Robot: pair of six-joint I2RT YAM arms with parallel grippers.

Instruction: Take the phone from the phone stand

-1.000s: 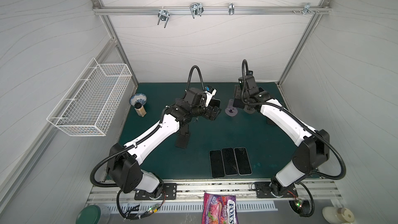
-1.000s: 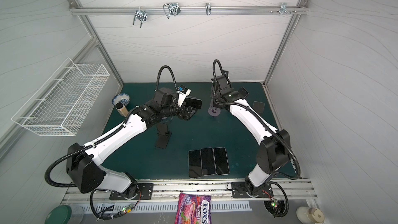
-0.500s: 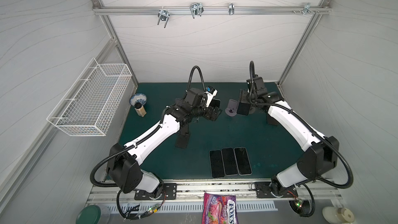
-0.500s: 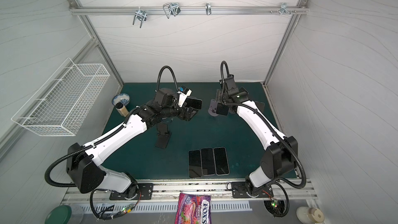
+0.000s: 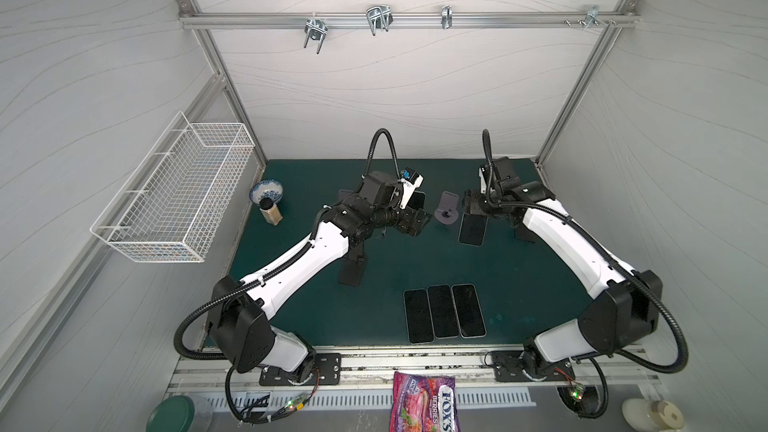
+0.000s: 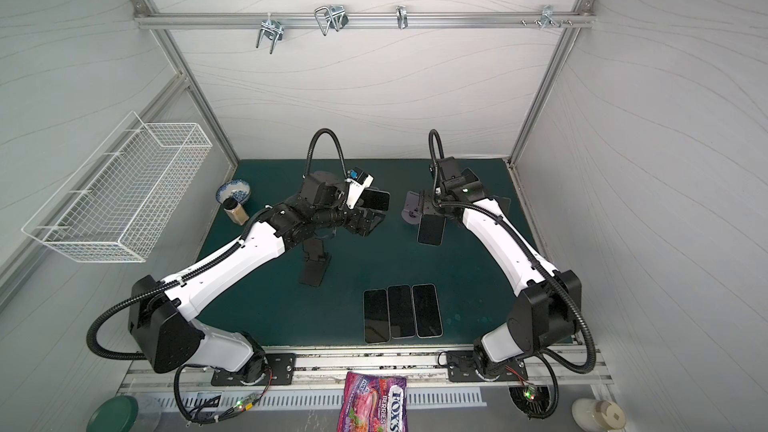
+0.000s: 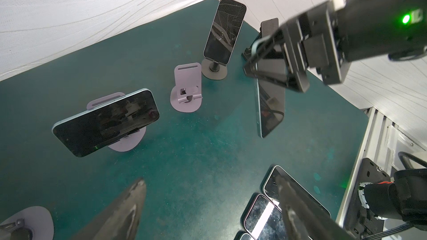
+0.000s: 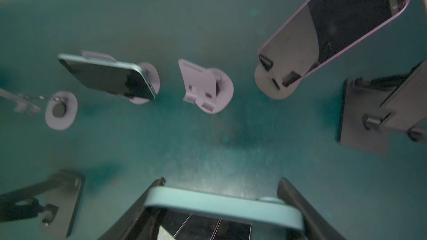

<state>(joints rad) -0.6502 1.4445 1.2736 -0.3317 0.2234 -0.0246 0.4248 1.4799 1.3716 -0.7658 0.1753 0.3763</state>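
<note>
Right wrist view shows us the right end effector (image 8: 222, 214) clamped on the blue-edged phone (image 7: 269, 107), which hangs above the worktop (image 7: 196, 148), near the empty lilac stand (image 7: 186, 81). Our left end effector (image 7: 209, 181) hovers with fingers apart, holding nothing.

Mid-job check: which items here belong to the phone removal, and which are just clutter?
Job: right hand, shut on the light-blue phone; empty lilac stand; left hand, open; sideways phone on second lilac stand; three flat phones.
Lying about: bowl; spice jar; wire basket; candy bag.
</note>
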